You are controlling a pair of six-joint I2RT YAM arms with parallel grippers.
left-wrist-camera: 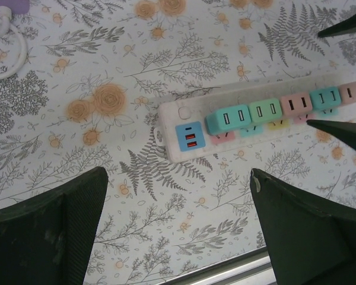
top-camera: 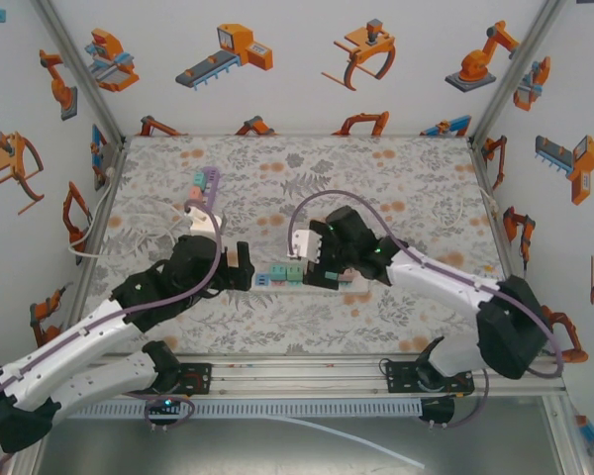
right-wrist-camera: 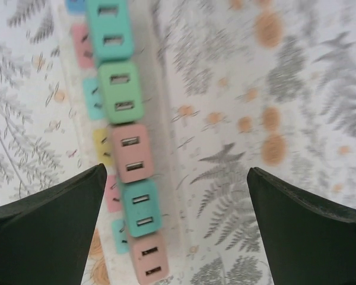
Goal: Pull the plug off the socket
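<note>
This is a robot test cell in a laboratory, not a home or a shop. The table (top-camera: 406, 178) is closed in on three sides by white walls (top-camera: 307, 99) held in bare aluminium posts (top-camera: 87, 74), and the walls carry printed orange pictures of industrial robots (top-camera: 238, 49). Two robot arms, the left arm (top-camera: 99, 341) and the right arm (top-camera: 445, 282), are bolted to a metal rail (top-camera: 297, 368) at the near edge, with a slotted cable duct (top-camera: 307, 408) just below, and a flowered cloth (left-wrist-camera: 166, 59) covers the table.
</note>
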